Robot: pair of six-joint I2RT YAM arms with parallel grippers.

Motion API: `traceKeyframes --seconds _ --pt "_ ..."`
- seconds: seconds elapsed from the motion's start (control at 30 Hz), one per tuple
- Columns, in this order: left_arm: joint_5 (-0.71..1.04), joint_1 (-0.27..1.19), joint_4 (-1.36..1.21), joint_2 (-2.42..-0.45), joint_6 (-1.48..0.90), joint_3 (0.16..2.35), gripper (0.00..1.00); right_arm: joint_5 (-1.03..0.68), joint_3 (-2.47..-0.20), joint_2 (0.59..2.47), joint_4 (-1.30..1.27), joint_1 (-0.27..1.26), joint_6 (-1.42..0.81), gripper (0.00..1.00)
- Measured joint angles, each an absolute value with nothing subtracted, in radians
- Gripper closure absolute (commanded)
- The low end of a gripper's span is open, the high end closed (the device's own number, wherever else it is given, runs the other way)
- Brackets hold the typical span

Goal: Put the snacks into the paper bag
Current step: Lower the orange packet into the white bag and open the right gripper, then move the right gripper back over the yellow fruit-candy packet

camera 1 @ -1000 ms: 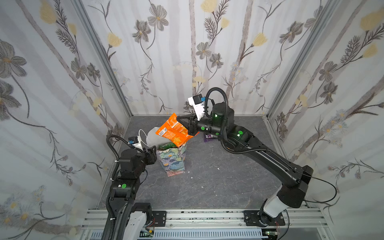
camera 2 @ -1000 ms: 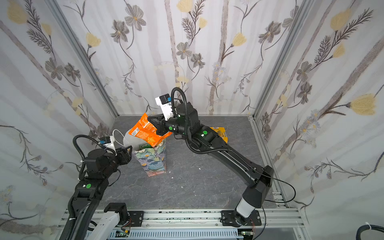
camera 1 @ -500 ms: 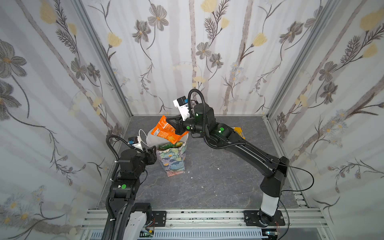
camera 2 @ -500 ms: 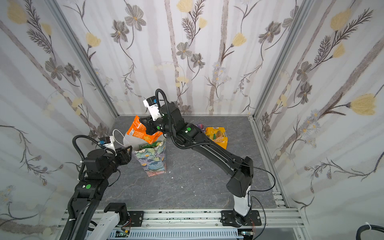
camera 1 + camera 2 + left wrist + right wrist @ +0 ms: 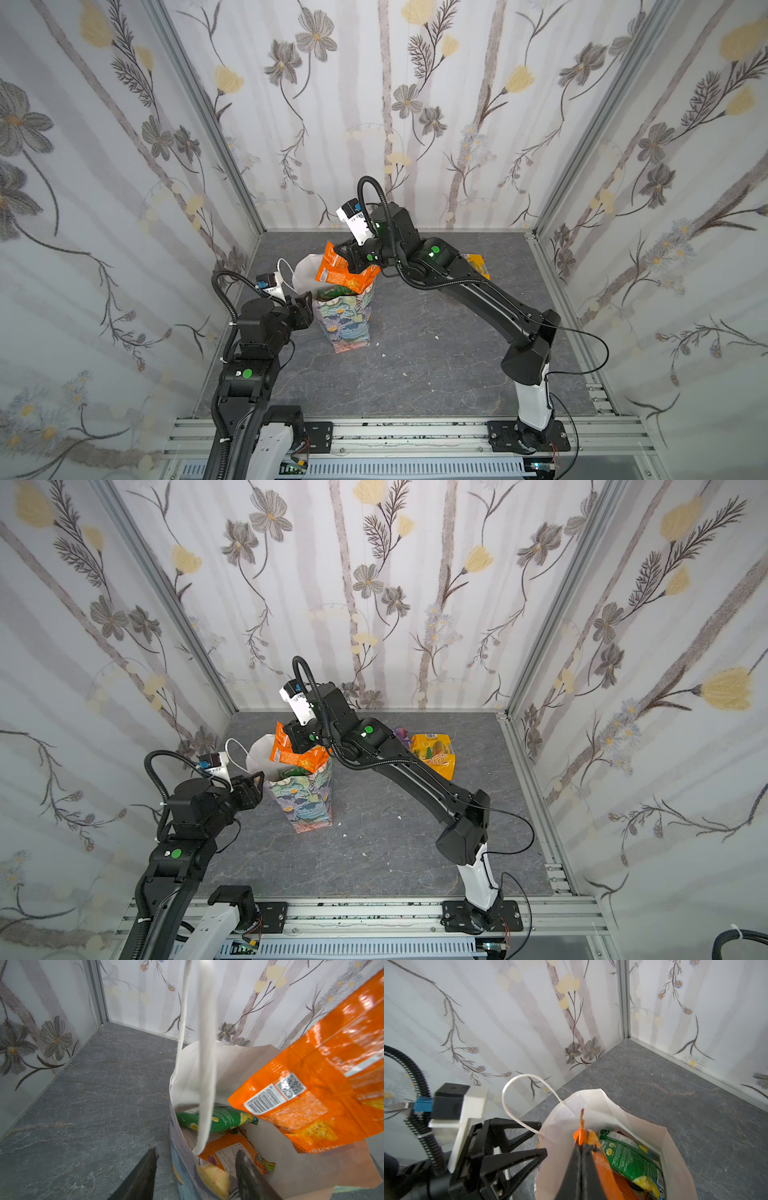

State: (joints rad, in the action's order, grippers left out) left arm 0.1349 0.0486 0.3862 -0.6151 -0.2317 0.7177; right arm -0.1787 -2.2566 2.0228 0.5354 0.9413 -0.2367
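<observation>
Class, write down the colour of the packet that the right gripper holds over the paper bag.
The packet is orange, clearest in the left wrist view.

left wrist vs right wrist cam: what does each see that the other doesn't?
Left wrist only: the orange packet seen broadside, with its barcode. Right wrist only: the right gripper shut on that packet's edge, and the left arm's wrist camera. Both: the left gripper open at the paper bag wall, the bag's white inside, the green packet in it, a cord handle.
</observation>
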Motion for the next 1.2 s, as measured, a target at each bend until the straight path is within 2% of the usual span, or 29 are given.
traceKeyframes --seconds 0.23,0.6,0.7,0.83,1.03,1.2 --pt "0.132 0.049 0.386 -0.616 -0.232 0.718 0.41 -0.095 -2.346 2.082 0.64 0.947 -0.216 0.66" --pt "0.119 0.049 0.386 -0.615 -0.232 0.718 0.41 0.04 -2.303 1.921 0.63 1.008 -0.177 0.63" --pt "0.116 0.049 0.386 -0.615 -0.232 0.718 0.41 0.106 -2.138 1.809 0.591 1.006 -0.173 0.63" --pt "0.112 0.049 0.393 -0.615 -0.232 0.724 0.41 0.162 -1.785 1.597 0.471 1.005 -0.174 0.61" --pt "0.119 0.049 0.434 -0.582 -0.248 0.795 0.36 0.202 -1.464 1.361 0.276 0.974 -0.199 0.59" --pt "0.128 0.05 0.439 -0.514 -0.293 0.791 0.35 0.173 -1.142 1.18 0.146 0.876 -0.3 0.56"
